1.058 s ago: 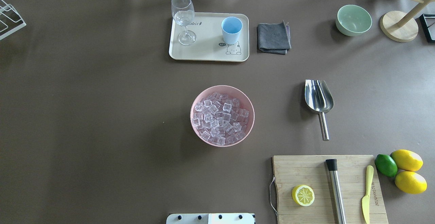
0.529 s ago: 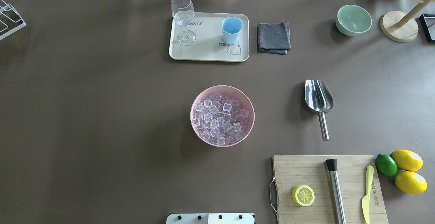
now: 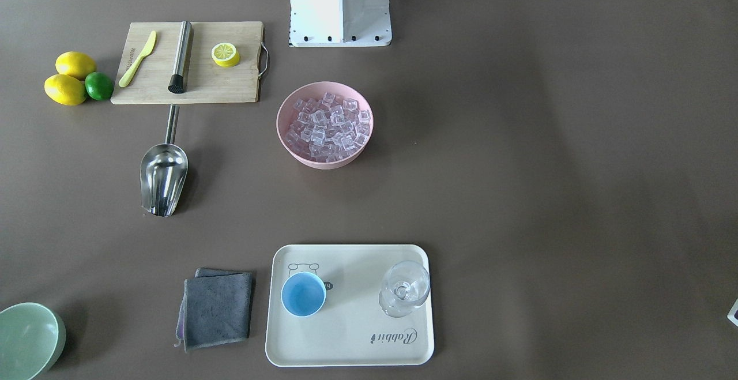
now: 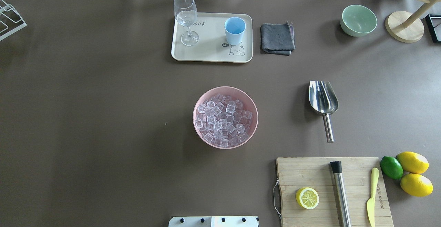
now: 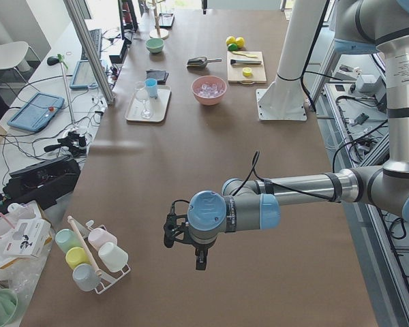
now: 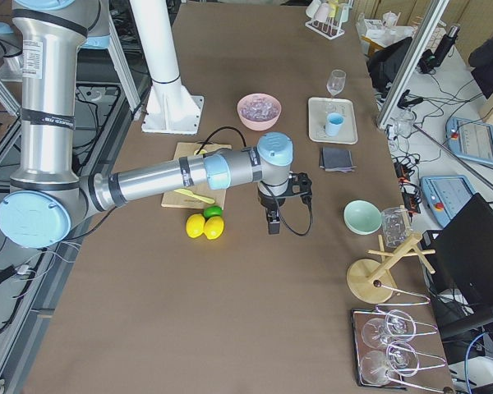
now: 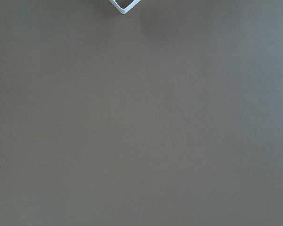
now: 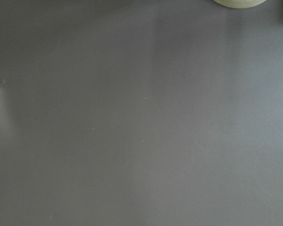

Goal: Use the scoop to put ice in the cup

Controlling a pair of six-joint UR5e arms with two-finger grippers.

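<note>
The ice (image 4: 223, 122) is a heap of clear cubes in a pink bowl (image 4: 200, 99) at mid-table. The light-blue cup (image 4: 235, 30) stands upright on a cream tray (image 4: 210, 53) at the far side. The steel scoop (image 4: 323, 99) lies on the table right of the bowl, handle toward the robot. Neither gripper shows in the overhead or front-facing views. My left gripper (image 5: 199, 262) hangs over bare table at the left end. My right gripper (image 6: 272, 224) hangs over bare table past the lemons at the right end. I cannot tell whether either is open or shut.
A stemmed glass (image 4: 186, 17) shares the tray. A grey cloth (image 4: 277, 38) and a pale-green bowl (image 4: 358, 20) lie to its right. A cutting board (image 4: 303, 172) holds a lemon half, a steel cylinder (image 4: 340, 192) and a yellow knife. Lemons (image 4: 413, 173) and a lime lie beside it.
</note>
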